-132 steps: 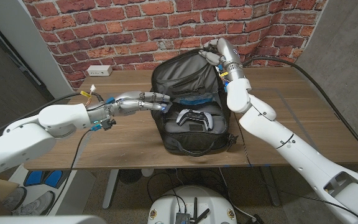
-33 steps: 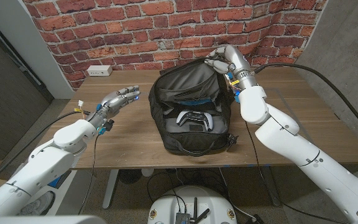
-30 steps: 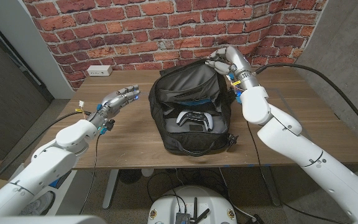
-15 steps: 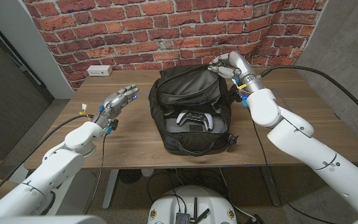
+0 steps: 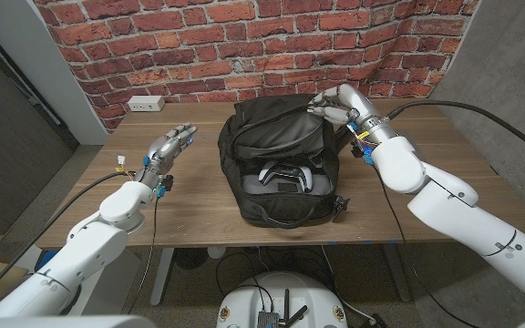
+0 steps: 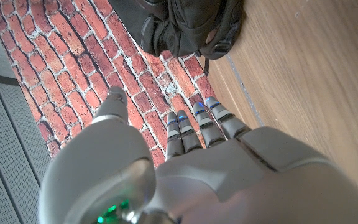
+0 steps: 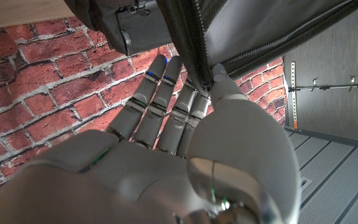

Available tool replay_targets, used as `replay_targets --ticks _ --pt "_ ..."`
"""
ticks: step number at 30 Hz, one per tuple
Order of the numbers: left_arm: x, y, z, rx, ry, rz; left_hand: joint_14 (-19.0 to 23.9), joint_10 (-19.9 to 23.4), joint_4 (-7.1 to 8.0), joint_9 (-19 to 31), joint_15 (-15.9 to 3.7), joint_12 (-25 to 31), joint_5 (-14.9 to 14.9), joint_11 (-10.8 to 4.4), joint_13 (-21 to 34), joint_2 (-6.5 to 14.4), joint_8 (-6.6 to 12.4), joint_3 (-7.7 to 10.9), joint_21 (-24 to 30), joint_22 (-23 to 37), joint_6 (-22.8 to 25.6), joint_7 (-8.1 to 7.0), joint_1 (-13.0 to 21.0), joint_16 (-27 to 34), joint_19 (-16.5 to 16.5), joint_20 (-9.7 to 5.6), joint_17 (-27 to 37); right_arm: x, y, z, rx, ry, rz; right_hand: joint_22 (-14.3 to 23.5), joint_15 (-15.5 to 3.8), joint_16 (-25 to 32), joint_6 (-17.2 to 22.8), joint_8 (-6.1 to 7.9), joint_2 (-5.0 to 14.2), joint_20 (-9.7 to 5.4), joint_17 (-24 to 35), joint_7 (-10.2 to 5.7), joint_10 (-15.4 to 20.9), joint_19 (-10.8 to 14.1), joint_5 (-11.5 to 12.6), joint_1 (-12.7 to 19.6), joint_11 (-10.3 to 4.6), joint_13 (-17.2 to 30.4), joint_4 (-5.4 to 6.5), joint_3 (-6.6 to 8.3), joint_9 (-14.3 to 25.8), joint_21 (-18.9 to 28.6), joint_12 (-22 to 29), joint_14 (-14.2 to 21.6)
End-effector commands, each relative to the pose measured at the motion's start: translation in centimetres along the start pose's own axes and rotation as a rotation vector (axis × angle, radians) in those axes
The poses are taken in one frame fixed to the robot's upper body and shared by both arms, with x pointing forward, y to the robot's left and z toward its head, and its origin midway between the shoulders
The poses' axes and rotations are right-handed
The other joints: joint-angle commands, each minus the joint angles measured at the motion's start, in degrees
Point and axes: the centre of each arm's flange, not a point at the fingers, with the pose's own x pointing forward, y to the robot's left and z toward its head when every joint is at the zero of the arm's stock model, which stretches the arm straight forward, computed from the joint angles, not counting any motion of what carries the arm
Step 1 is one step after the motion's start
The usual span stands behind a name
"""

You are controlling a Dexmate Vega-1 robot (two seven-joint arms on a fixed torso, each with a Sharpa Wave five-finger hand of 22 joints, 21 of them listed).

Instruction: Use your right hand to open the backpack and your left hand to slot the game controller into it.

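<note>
A black backpack (image 5: pixel 281 196) lies in the middle of the wooden table (image 5: pixel 199 205), its main compartment gaping toward me. Inside it rests the white-and-black game controller (image 5: pixel 283 176). My right hand (image 5: pixel 335 103) grips the edge of the backpack's flap (image 5: pixel 276 132) at the far right corner; in the right wrist view my thumb and fingers (image 7: pixel 166 93) pinch the zippered flap edge (image 7: pixel 253 37). My left hand (image 5: pixel 169 146) hovers left of the backpack, apart from it, with fingers extended and nothing in it. The left wrist view shows those fingers (image 6: pixel 197 124) reaching toward the backpack (image 6: pixel 185 25).
A white power strip (image 5: pixel 144 103) sits at the table's back left corner. A red brick wall (image 5: pixel 199 46) stands right behind the table. Cables trail from both arms over the table's sides.
My left hand has drawn back from the backpack's opening to the left, leaving the controller inside. My right hand has brought the flap down and forward over the opening.
</note>
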Motion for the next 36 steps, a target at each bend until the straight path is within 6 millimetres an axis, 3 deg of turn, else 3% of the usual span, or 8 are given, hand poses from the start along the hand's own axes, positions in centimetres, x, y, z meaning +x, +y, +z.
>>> replay_targets --ticks 1,21,36 --pt "-0.1 0.7 0.1 0.013 -0.009 0.079 -0.2 -0.3 0.28 0.1 -3.23 0.0 0.0 -0.02 0.1 0.1 -0.05 0.24 0.1 0.1 -0.1 -0.11 -0.7 0.1 -0.3 -5.19 0.0 -1.8 -0.4 -0.7 -0.012 -0.02 0.078 0.1 -6.89 -0.4 0.7 0.22 0.22 -7.77 0.1 -0.73 0.1 -0.1 0.4 -0.1 -0.06 0.1 0.24 0.31 0.2 0.4 -0.2 0.0" --pt "0.7 1.9 -0.3 0.0 -0.012 0.126 -0.3 -0.2 0.28 0.1 -3.2 0.2 0.0 0.14 0.1 1.1 0.18 0.59 0.3 0.1 0.0 0.07 -1.3 0.3 -0.5 -4.98 0.0 -3.8 0.2 -2.6 0.034 -0.018 0.223 0.1 -6.98 -0.8 0.6 0.13 0.26 -7.87 0.2 -0.92 -0.4 -0.8 0.3 -0.1 -0.07 0.2 0.22 0.37 0.3 0.5 -0.6 -0.4" --pt "3.4 2.3 -1.2 -0.035 0.005 0.094 -0.5 -0.5 0.15 0.1 -3.12 0.3 -0.1 0.08 0.1 1.6 0.18 0.82 0.4 0.1 -0.2 0.08 -1.8 0.4 -0.6 -5.01 0.0 -5.5 0.5 -3.0 0.076 0.015 0.244 0.1 -6.99 -0.9 0.5 0.07 0.17 -7.75 0.3 -0.76 -0.8 -1.1 0.3 -0.1 0.43 0.3 0.13 0.31 0.3 0.7 -1.0 -0.6"
